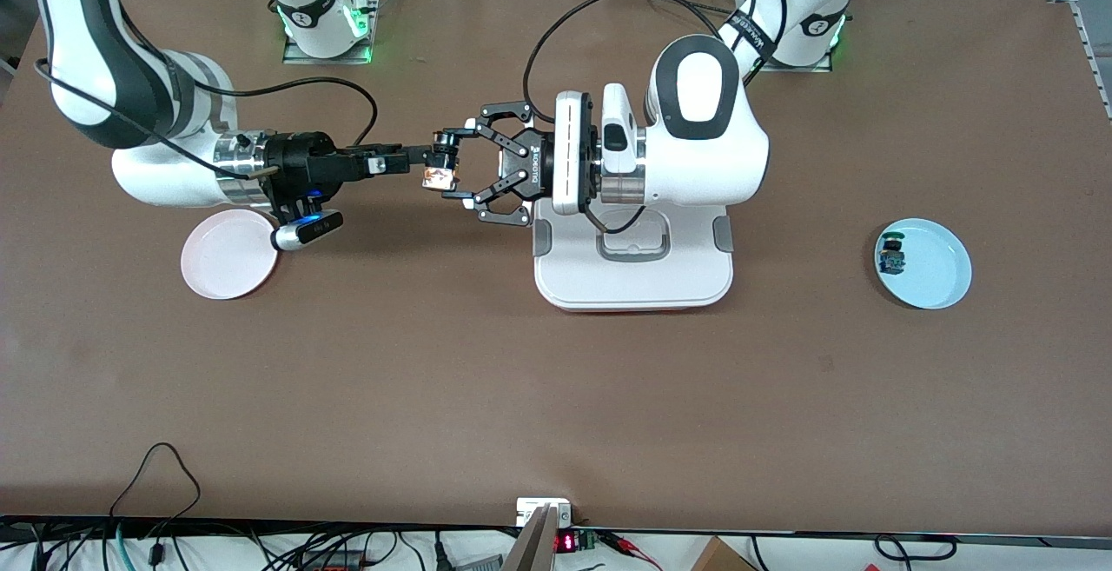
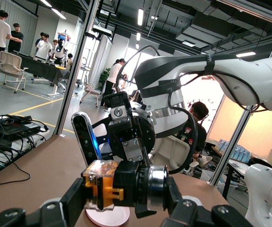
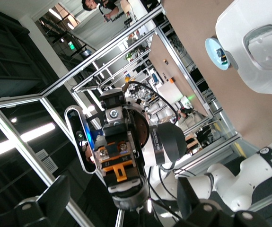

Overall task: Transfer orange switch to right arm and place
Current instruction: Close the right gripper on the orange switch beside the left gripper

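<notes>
Orange switch [image 1: 439, 175] hangs in midair above the brown worktop [image 1: 434, 380], pinched by the left pincer [image 1: 432, 156] on a level, outstretched arm. The right pincer [image 1: 456, 167] faces it, wrist horizontal, fingers spread around the switch. Below lie a pink plate [image 1: 228, 255], white tray [image 1: 634, 280] and blue plate [image 1: 934, 280].

The orange switch [image 1: 439, 173] sits between the two tools, and its body is largely visible between their fingers in the front view. The small item on the blue plate [image 1: 943, 284] is too tiny to make out. The white tray [image 1: 634, 280] is partly hidden under the right arm. The pink plate [image 1: 221, 262] is partly covered by the left arm's wrist camera [image 1: 306, 230].
</notes>
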You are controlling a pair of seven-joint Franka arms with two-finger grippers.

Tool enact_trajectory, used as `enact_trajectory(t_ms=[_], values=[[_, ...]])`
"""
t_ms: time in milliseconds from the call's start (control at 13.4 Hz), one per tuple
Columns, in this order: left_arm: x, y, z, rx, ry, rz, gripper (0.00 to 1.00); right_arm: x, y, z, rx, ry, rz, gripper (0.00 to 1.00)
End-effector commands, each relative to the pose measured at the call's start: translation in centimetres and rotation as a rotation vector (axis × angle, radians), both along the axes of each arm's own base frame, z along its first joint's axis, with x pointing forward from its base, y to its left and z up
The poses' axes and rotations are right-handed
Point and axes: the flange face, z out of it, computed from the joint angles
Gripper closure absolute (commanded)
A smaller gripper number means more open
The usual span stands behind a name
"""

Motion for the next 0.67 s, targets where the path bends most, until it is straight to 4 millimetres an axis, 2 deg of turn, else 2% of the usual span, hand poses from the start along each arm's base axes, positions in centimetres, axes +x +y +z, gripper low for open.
enact_trajectory(t_ms=[0,224,373,597], values=[[0.1,0.1,0.7,-0.018,0.001,0.018,1.00,-1.4,2.3,1.3,-0.009,0.009,-0.036,0.00],[0.2,0.1,0.9,-0.020,-0.001,0.019,1.00,-1.6,2.5,1.3,-0.010,0.014,-0.048,0.01],[0.2,0.1,1.0,-0.021,-0.003,0.020,1.00,-1.9,1.6,0.4,-0.045,0.018,-0.099,0.02],[0.2,0.2,1.0,-0.021,-0.003,0.021,1.00,-1.9,1.2,1.0,-0.063,0.015,-0.136,0.02]])
